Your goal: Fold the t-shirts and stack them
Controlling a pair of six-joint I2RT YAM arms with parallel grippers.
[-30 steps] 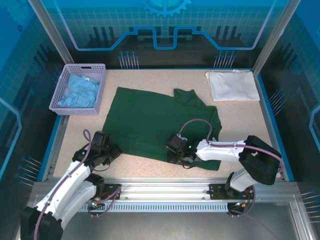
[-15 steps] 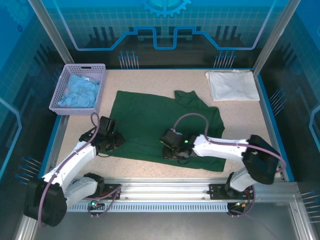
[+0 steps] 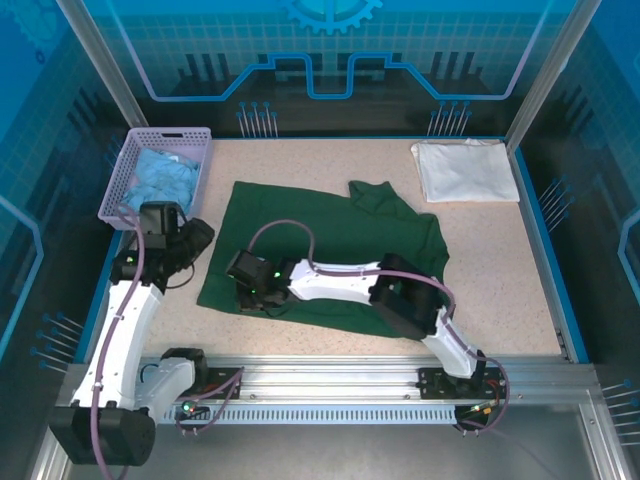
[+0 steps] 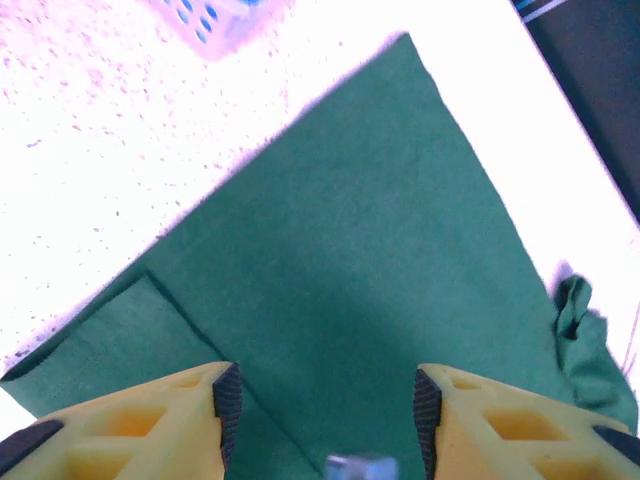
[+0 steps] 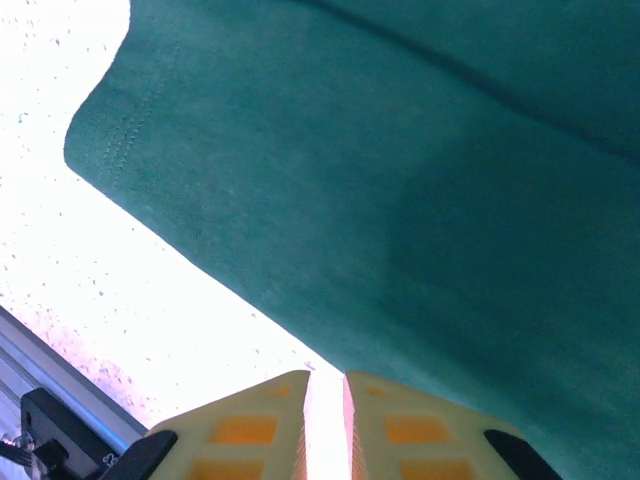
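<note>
Surface: speckled beige table (image 3: 500,260), blue rim. Enclosure: blue translucent panels (image 3: 560,60), gear graphic (image 3: 333,12) on rear panel. Lavender basket (image 3: 128,165) at left rear, light blue cloth (image 3: 160,180) inside.
Green t-shirt (image 3: 330,240): flat at table centre, long axis left-right, bunched part at rear right.
White t-shirt (image 3: 465,170): folded, right rear corner, apart from green.
Left gripper (image 4: 325,400): jaws partly apart, empty, above green shirt's left part.
Right gripper (image 5: 325,385): jaws nearly together, slim gap, no cloth between, at green shirt's near edge.
</note>
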